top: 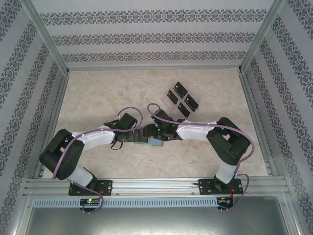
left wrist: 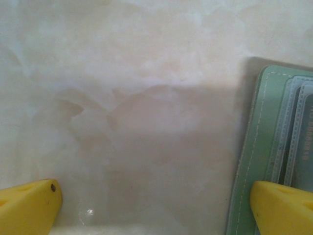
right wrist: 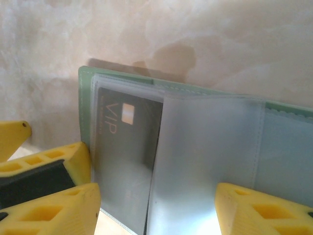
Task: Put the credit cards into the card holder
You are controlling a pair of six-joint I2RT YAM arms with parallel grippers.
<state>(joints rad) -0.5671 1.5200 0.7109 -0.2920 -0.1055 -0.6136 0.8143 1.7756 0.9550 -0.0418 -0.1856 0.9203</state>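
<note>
The pale marbled table point(top: 98, 93) spreads around me inside patterned walls point(top: 146, 36); four black credit cards point(top: 191, 102) lie clustered toward its far right, well apart from the grey-green card holder point(top: 155, 143), which lies open at the table's middle under my wrists. My right gripper point(right wrist: 159, 210) stands open astride it, a clear sleeve point(right wrist: 210, 142) between the jaws beside a pocketed VIP card point(right wrist: 124, 142); my left gripper point(left wrist: 156, 208) gapes wide over bare table, one fingertip point(left wrist: 283, 205) over the holder's stitched edge.

five credit cards point(top: 191, 102) in sight, one card holder point(right wrist: 86, 112)
</note>
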